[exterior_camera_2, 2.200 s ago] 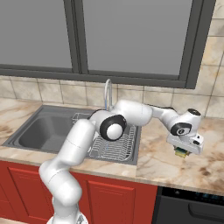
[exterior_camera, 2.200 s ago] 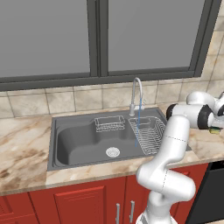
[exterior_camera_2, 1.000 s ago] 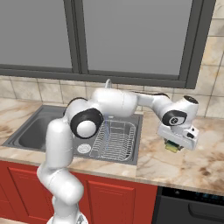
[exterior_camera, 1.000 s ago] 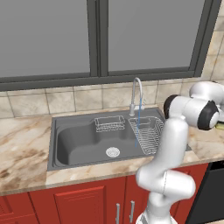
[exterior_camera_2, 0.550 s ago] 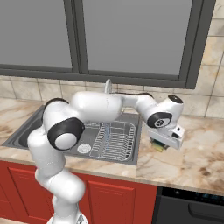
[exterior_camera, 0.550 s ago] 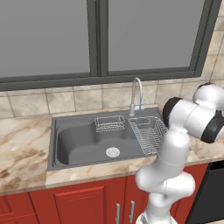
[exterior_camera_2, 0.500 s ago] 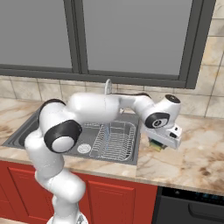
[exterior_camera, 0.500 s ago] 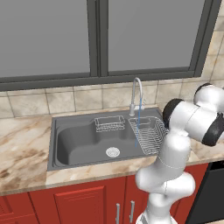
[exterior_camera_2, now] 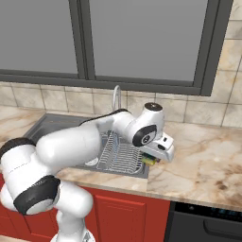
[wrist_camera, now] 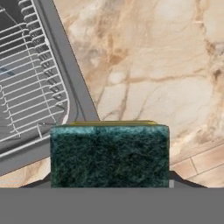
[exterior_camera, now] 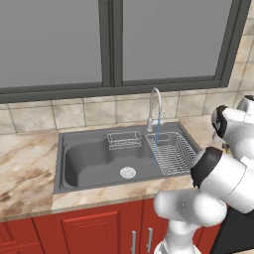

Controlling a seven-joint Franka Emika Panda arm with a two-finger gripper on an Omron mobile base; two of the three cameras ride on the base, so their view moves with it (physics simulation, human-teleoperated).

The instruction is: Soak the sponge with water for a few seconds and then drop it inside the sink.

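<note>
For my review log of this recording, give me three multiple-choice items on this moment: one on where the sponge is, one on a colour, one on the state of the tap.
1. Where is the sponge?
A. lying by the drain
B. in the gripper, above the counter edge right of the sink
C. on the windowsill

2. What colour is its scrub face in the hand view?
A. dark green
B. red
C. white

3. The faucet is:
A. dry
B. missing
C. running

Key: B, it sits clamped between the fingers over marble; A, the face is dark green; C, water falls into the wire rack.
</note>
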